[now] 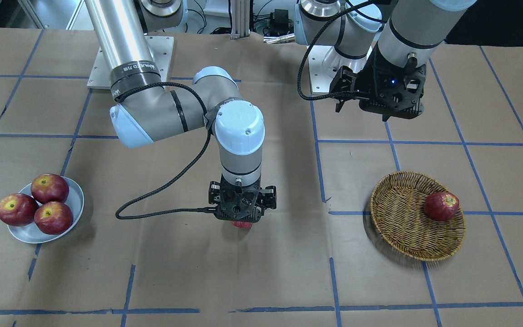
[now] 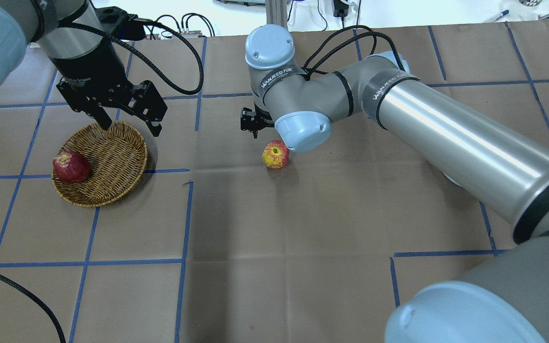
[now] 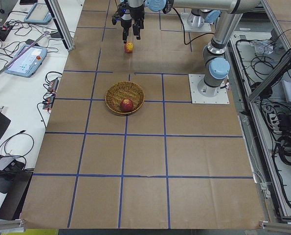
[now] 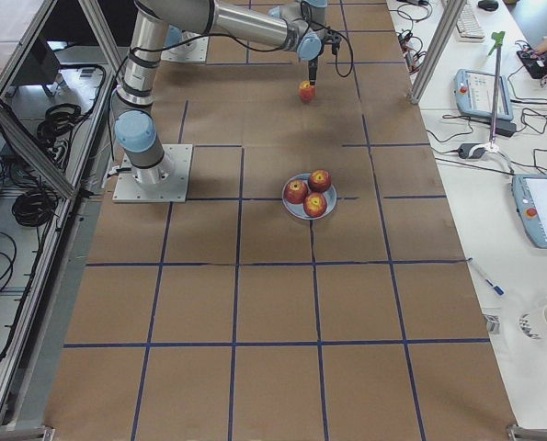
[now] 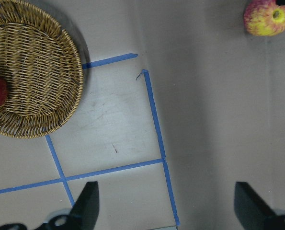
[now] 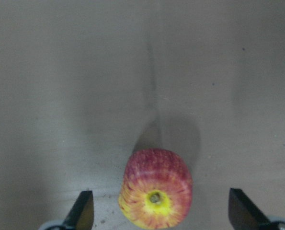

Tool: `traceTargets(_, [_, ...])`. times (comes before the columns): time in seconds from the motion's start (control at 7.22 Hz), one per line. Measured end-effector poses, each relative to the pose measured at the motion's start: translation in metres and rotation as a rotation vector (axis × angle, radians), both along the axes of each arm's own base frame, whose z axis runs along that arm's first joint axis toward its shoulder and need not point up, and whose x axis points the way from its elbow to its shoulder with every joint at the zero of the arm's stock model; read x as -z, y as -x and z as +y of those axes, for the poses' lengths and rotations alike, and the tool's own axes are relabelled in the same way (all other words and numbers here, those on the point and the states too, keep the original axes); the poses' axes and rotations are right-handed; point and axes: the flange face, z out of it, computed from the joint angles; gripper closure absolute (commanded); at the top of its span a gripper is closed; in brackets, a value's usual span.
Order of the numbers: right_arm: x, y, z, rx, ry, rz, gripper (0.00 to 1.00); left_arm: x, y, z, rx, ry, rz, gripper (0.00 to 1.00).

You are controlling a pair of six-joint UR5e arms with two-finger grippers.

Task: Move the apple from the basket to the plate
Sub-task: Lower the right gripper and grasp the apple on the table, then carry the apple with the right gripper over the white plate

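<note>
The pinkish-red streaked apple [image 2: 275,155] with a yellow stem hollow lies on the brown paper at mid-table, outside the basket. My right gripper [image 6: 161,215] hangs right over it, open, with its fingers wide on either side of the apple [image 6: 155,194]. In the front-facing view only the apple's edge [image 1: 242,224] shows under the gripper [image 1: 242,217]. The wicker basket [image 2: 107,157] holds a darker crimson apple [image 2: 71,167]. My left gripper [image 2: 130,127] is open and empty high above the table, clear of the basket. The grey-white plate [image 1: 75,200] holds three glossy red apples [image 1: 50,188].
The table is covered with brown paper marked with blue tape lines [image 2: 186,214]. The right arm's long silver link [image 2: 446,138] stretches across the table's right half. The left wrist cable [image 2: 179,47] loops above the basket side.
</note>
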Motion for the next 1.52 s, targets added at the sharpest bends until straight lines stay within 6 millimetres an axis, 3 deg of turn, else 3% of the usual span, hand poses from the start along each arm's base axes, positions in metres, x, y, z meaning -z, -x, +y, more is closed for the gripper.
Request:
traceTargets(0.28, [0.034,-0.003,0.008,-0.013,-0.025,0.011,0.01,0.0,0.0,0.001,-0.008,0.001,-0.001,0.01])
traceTargets(0.42, [0.048,-0.002,0.012,-0.019,-0.02,0.009,0.1,0.001,0.0,0.002,-0.01,0.001,-0.001,0.01])
traceTargets(0.55, [0.058,0.0,0.013,-0.02,-0.019,0.009,0.32,0.001,0.0,0.004,-0.01,0.001,0.001,0.01])
traceTargets(0.83, [0.063,0.004,0.01,-0.015,-0.017,0.008,0.4,0.001,0.001,0.004,-0.008,0.002,0.008,0.01])
traceTargets(1.11, [0.045,0.008,0.001,-0.005,0.004,-0.001,0.4,0.001,0.001,0.005,-0.005,0.002,0.011,0.01])
traceTargets(1.38, [-0.012,0.018,-0.01,-0.004,0.003,0.003,0.4,0.002,0.001,0.005,-0.002,0.001,0.012,0.01])
traceTargets(1.52, [-0.053,0.047,-0.016,-0.016,-0.018,0.015,0.4,0.002,0.001,0.005,0.0,0.001,0.012,0.01])
